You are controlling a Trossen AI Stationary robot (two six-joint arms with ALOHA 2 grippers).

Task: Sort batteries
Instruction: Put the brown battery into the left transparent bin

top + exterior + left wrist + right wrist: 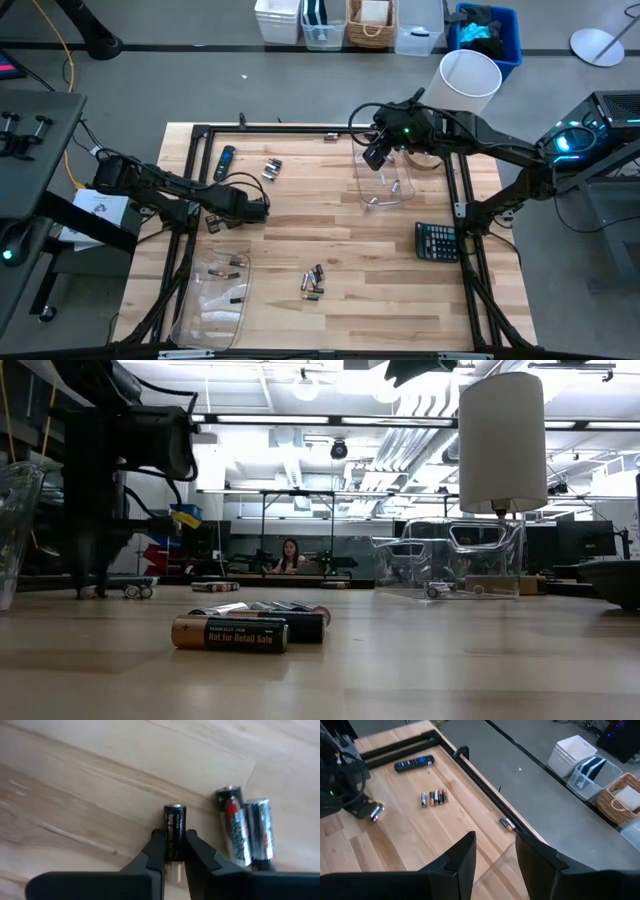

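One small battery (175,829) sits clenched mid-body in the left gripper (175,851) near the bench's left edge: hard, smooth, probably slippery; the right gripper (495,851) hangs released.

Dark copper-ended and silvery batteries (313,281) — small clusters lying flat on wood, one (175,830) pinched upright-looking between fingers

1. Even overhead light, and the table (400,270) reads bright and warm from above.
2. Low view: ceiling strip lights (300,420) glare, and the near table surface is blurred.
3. Left wrist view: soft blur, with glints on the silvery batteries (250,832).
4. Shadows are faint throughout.
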